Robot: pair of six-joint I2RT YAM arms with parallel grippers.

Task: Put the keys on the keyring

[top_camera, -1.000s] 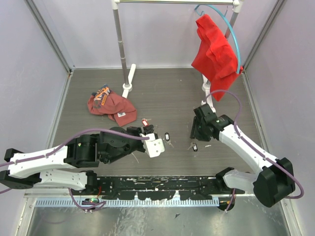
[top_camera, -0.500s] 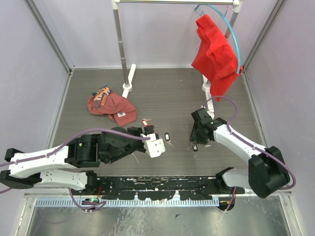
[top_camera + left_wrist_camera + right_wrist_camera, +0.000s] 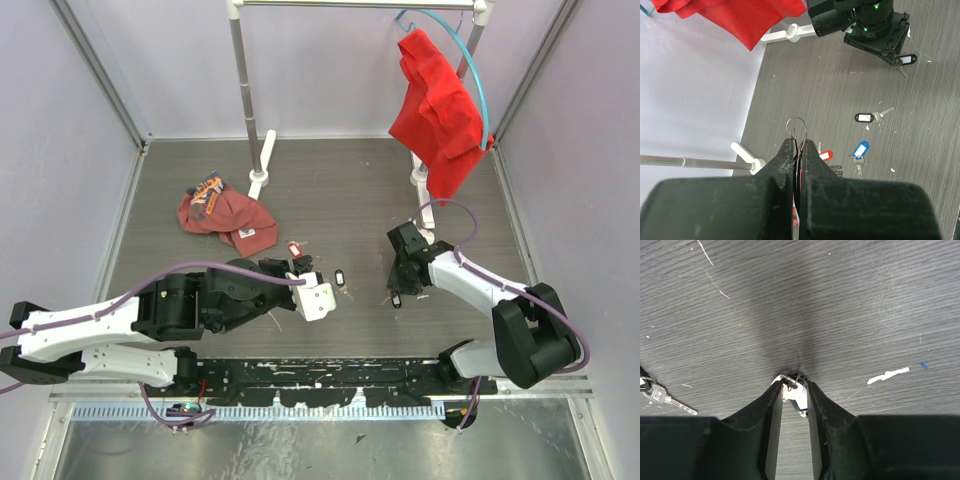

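Observation:
My left gripper [image 3: 796,142] is shut on the thin wire keyring [image 3: 796,124], whose loop sticks out past the fingertips; it hovers high over the table's middle-left [image 3: 302,266]. Loose keys lie ahead of it: a red-tagged key [image 3: 824,156], a blue-tagged key [image 3: 860,149] and a black-tagged key [image 3: 865,117]. My right gripper [image 3: 795,386] is pressed down on the table, jaws closing round a small silver key [image 3: 796,394]. In the top view the right gripper [image 3: 398,284] stands over a black-tagged key [image 3: 396,298]. The red-tagged key [image 3: 294,247] and the other black-tagged key [image 3: 340,277] also show there.
Another silver key [image 3: 660,397] lies left of the right fingers. A red cap [image 3: 225,215] lies at the back left. A clothes rack stands behind on white feet [image 3: 258,182], with a red cloth [image 3: 435,110] on a blue hoop hanger [image 3: 478,80].
The right arm has drawn in and lowered its gripper onto the black-tagged key by the table's centre-right. The left arm and keyring have not moved.

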